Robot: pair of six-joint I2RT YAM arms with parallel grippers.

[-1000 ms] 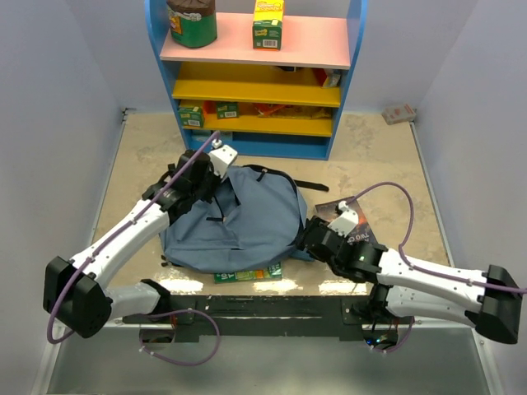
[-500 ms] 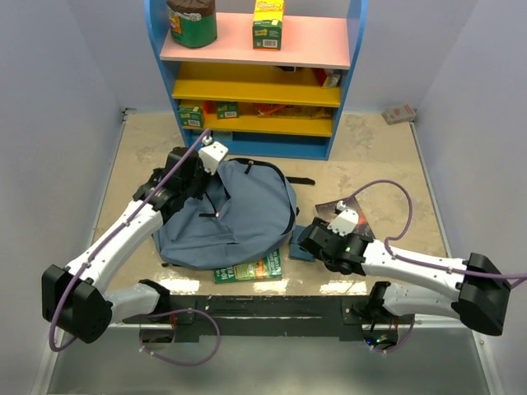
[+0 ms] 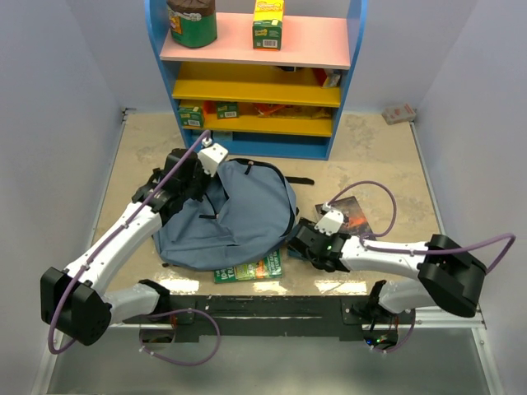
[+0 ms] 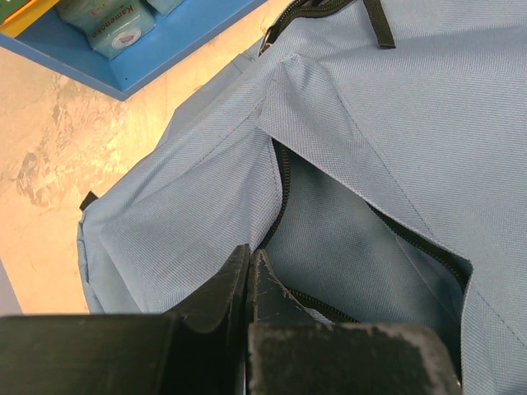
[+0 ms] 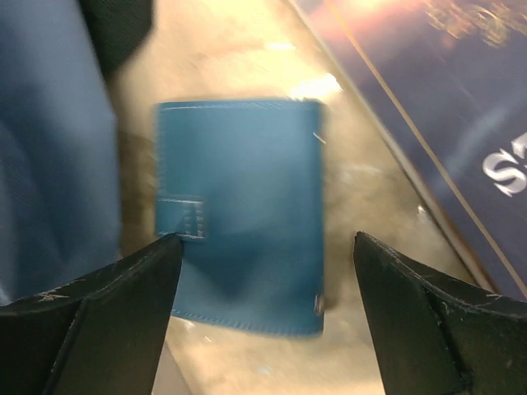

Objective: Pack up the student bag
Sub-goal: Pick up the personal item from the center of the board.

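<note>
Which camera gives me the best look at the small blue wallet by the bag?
Right wrist: the blue wallet lies flat mid-frame, slightly blurred. Top external hides it almost wholly under the right gripper. Left wrist misses it, facing the student bag.

Print that can be read: two fragments only

In the left wrist view a pale teal box [image 4: 115,29] on the blue shelf [image 4: 177,45] carries a word starting "Kamen", its ending blurred. In the right wrist view a dark-blue book cover [image 5: 412,82] shows a big white "S", cut by the frame. Overhead, the green book [image 3: 249,270] at the bench's near edge is too small to read.
</note>
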